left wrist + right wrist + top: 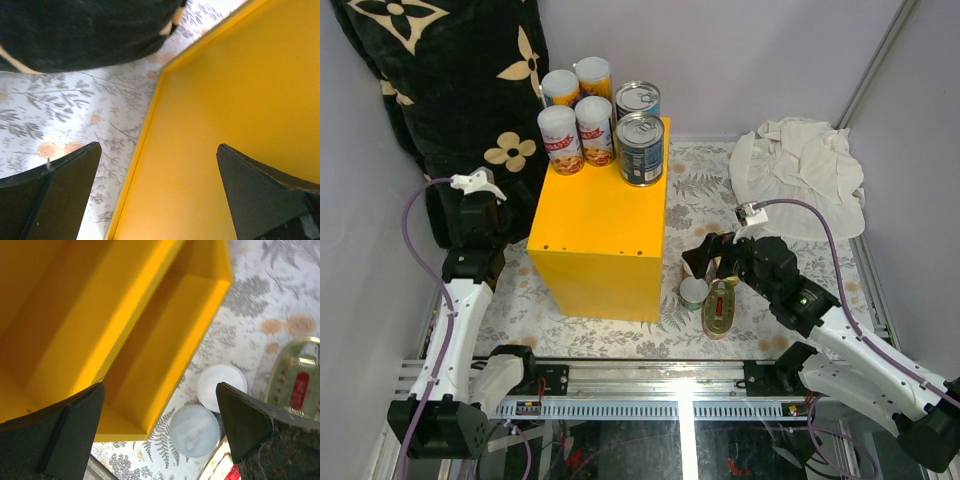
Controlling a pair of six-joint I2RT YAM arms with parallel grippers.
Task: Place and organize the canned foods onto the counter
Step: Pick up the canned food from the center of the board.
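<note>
right fingers [265, 435] spread | white-lidded cans [220, 385] between them, apart | counter [150, 365] alongside

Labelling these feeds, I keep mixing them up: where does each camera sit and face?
Top external: above and behind, looking down on the yellow counter and its six cans; both arms show.
Left wrist: on the left arm, facing the counter's side and black pillow; open left gripper shows.
Right wrist: facing the counter's hollow side, an oval tin; open right gripper shows.
Shared: counter in all three; tin in top and right wrist.
</note>
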